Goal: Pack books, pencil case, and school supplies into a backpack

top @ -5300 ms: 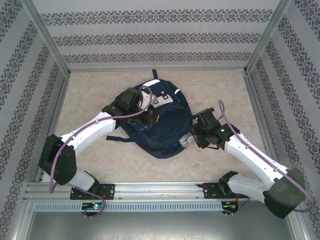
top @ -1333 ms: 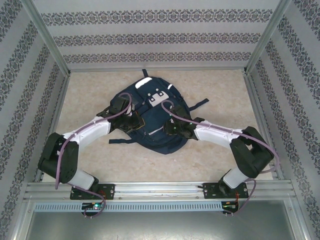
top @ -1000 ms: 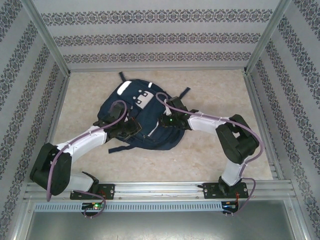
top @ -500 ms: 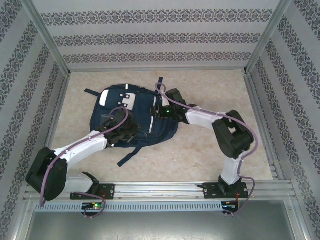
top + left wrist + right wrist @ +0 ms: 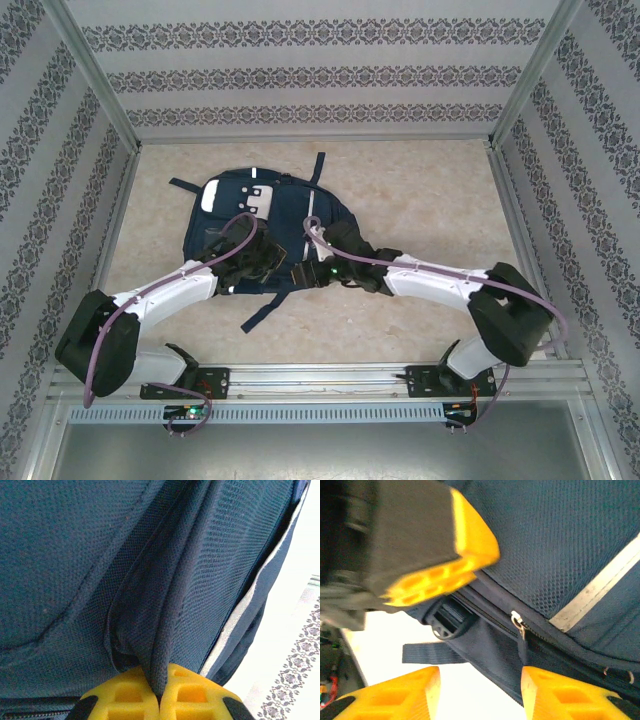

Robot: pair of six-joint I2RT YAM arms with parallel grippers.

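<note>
Left gripper (image 5: 159, 696) clenched on a pinched fold of backpack (image 5: 60, 555) fabric, pads tight together. Right gripper (image 5: 480, 692) spread wide, holding nothing, fingers either side of a zip pull (image 5: 519, 622); buckle (image 5: 445, 620) and loose strap (image 5: 427, 652) just beside it. Top view: both grippers sit close together at the backpack's near edge, backpack lying flat on the table (image 5: 430, 200), left of centre, white patches at its far-left end

The backpack (image 5: 255, 210) lies on the counter (image 5: 430, 190) left of frame centre in the top view; the left gripper (image 5: 272, 262) and right gripper (image 5: 297, 273) sit side by side at its lower edge, a strap (image 5: 262, 312) trailing below them
</note>
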